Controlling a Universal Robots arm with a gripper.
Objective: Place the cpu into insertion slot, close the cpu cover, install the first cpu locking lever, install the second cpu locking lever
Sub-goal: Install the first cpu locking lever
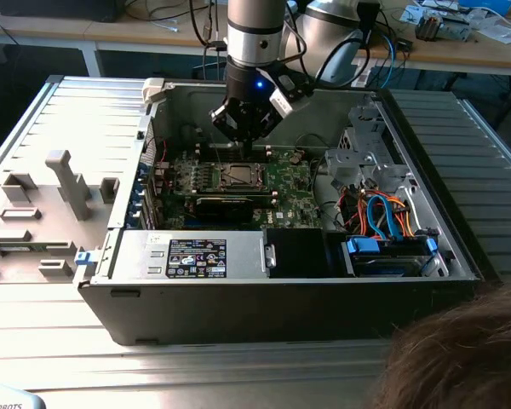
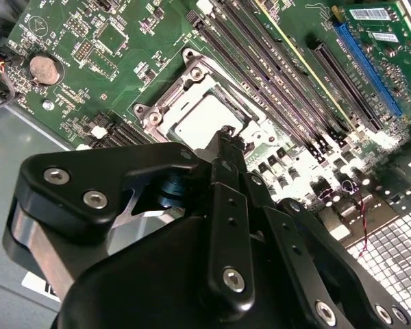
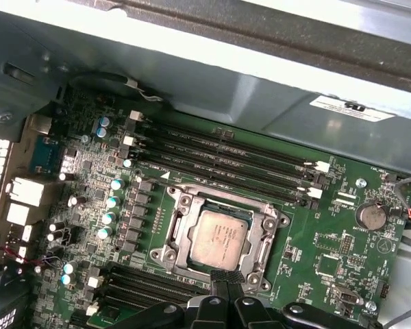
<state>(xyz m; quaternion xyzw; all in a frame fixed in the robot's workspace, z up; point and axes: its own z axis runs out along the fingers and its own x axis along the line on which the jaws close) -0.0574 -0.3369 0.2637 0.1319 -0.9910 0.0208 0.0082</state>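
The claw [image 3: 225, 279], fingers pressed together and holding nothing, hangs just above the socket's [image 3: 181, 205] edge. Below it the chip [image 3: 220, 238] lies in the socket inside the open computer case [image 1: 281, 307], under the metal cover [image 3: 272, 223].

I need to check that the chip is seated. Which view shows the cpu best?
The first wrist view: the cpu lies flat in the insertion slot, its whole top unobstructed. In the second wrist view the gripper hides its near edge. In the exterior view it is a distant pale square.

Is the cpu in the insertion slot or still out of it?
In. The cpu lies flat inside the insertion slot, with the cpu cover framing it in both wrist views.
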